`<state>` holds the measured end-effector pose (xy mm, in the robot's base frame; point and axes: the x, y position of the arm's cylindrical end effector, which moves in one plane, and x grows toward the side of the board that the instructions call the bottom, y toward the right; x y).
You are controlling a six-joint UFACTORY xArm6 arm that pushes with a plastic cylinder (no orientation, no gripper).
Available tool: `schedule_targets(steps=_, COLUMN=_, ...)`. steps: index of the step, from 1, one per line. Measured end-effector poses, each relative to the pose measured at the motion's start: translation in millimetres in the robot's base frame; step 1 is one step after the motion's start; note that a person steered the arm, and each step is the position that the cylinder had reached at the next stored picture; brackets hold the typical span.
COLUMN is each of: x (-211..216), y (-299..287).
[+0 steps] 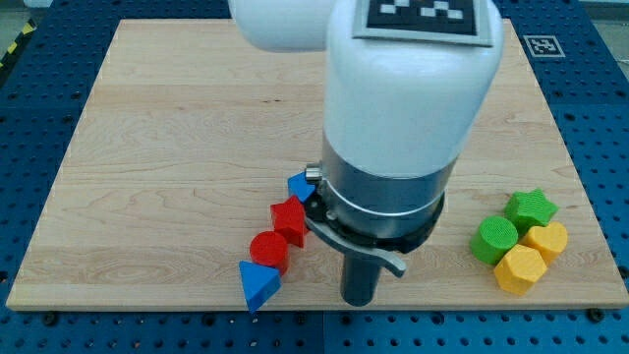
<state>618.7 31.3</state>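
Note:
My tip point(360, 298) shows as the lower end of the dark rod, near the board's bottom edge, under the big white arm body. It touches no block that I can see. Nearest on its left run a diagonal row: a blue triangle point(257, 285) lowest, a red cylinder point(268, 250), a red star point(289, 219), and a blue block point(300, 184) partly hidden behind the arm. The red cylinder and blue triangle lie roughly a hundred pixels left of the tip.
At the view's right sits a tight cluster: a green star point(531, 207), a green cylinder point(492, 239), a yellow heart point(546, 239) and a yellow hexagon point(518, 268). The wooden board point(177, 128) lies on a blue perforated table.

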Motion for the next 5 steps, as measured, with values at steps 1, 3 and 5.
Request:
schedule_targets(steps=1, x=-1, y=-35)
schedule_targets(steps=3, x=-1, y=-265)
schedule_targets(steps=5, x=-1, y=-314)
